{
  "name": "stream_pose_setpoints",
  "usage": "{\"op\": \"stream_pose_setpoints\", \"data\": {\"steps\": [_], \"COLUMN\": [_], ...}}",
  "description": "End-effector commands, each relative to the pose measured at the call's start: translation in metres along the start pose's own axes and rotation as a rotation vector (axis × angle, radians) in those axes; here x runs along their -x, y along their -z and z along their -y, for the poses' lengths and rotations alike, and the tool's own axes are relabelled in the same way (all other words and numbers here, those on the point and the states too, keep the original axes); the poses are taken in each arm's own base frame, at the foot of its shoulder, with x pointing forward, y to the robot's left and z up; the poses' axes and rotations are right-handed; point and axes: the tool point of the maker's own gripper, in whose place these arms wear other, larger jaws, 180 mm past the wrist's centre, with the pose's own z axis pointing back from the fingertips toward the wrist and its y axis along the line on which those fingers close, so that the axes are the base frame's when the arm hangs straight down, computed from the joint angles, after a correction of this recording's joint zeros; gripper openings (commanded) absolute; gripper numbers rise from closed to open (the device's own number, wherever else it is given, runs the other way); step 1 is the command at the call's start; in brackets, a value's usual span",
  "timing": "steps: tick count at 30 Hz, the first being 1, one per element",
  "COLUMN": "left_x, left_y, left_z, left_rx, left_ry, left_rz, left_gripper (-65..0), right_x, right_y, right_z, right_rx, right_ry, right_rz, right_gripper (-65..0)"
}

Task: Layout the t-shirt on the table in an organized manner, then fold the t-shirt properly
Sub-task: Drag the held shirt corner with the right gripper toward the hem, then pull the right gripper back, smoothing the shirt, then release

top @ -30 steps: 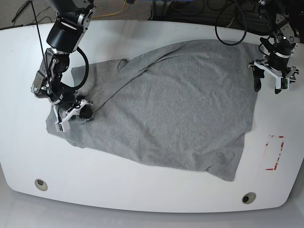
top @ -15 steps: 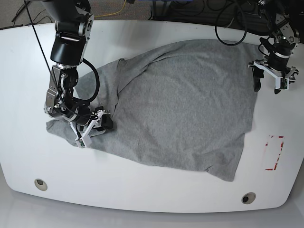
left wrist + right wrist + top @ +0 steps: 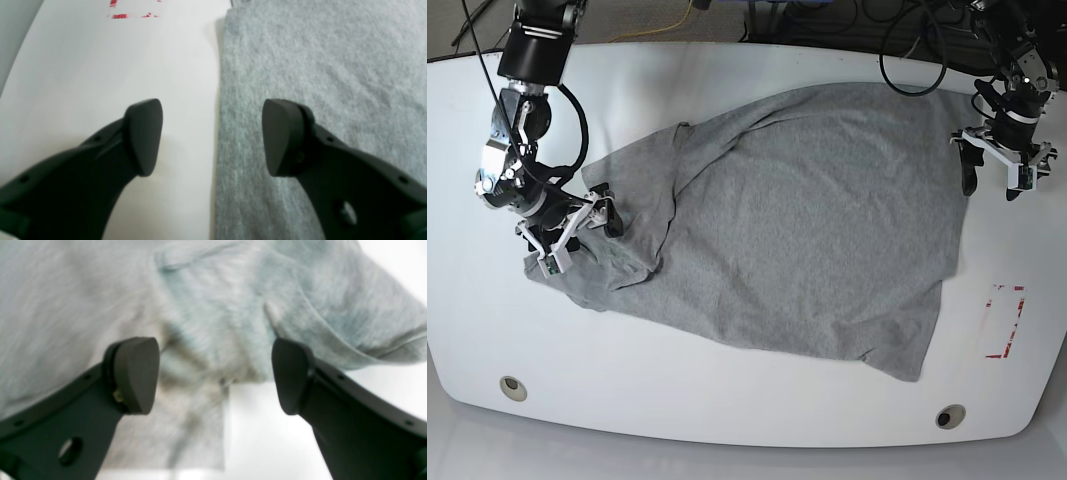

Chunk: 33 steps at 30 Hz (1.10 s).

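Observation:
The grey t-shirt (image 3: 797, 220) lies spread across the white table (image 3: 727, 400), wrinkled, with its left part bunched into a fold (image 3: 632, 265). My right gripper (image 3: 577, 238) hovers over that left end, open, with nothing between its fingers. In the right wrist view the right gripper (image 3: 213, 378) stands above a folded flap of t-shirt (image 3: 300, 306) and bare table (image 3: 267, 440). My left gripper (image 3: 991, 178) is open at the shirt's far right edge. In the left wrist view the left gripper (image 3: 213, 136) straddles that t-shirt (image 3: 317, 66) edge, one finger over cloth, one over table (image 3: 100, 66).
A red rectangular mark (image 3: 1005, 322) sits right of the shirt, with the same red mark (image 3: 133, 13) ahead of the left gripper. Two round holes (image 3: 513, 387) (image 3: 950, 416) lie near the front edge. Black cables (image 3: 907, 50) hang at the back right.
My right gripper opened and let go of the cloth, then drew back to the left. The shirt's left part stays bunched where it was pushed. The left arm has not moved.

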Motion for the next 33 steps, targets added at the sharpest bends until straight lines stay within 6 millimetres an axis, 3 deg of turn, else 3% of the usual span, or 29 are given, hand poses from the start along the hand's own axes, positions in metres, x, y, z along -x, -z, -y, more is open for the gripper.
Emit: {"op": "stream_pose_setpoints", "data": {"steps": [1,14,29,33], "left_x": [-0.019,-0.021,-0.021,-0.021], "left_y": [-0.001,0.005,0.007,0.007], "left_z": [-0.003,0.010,0.017,0.017], "left_rx": [-0.002,0.036,0.056,0.056], "left_ry": [0.013,0.021,0.026,0.026], "left_rz": [0.062,0.064,0.064,0.064], "left_gripper": [-21.0,-21.0,-21.0,-21.0], "right_x": [-0.007,0.034,0.068,0.071], "right_y": [-0.014,-0.029,-0.022,-0.020], "right_z": [0.013,0.020,0.009,0.003], "right_rx": [0.040,0.043,0.010,-0.010], "right_ry": [-0.018,-0.017,0.046,0.040], "right_rz": [0.035,0.008,-0.040,-0.042], "right_gripper": [-14.2,-14.2,-14.5,-18.0]}}
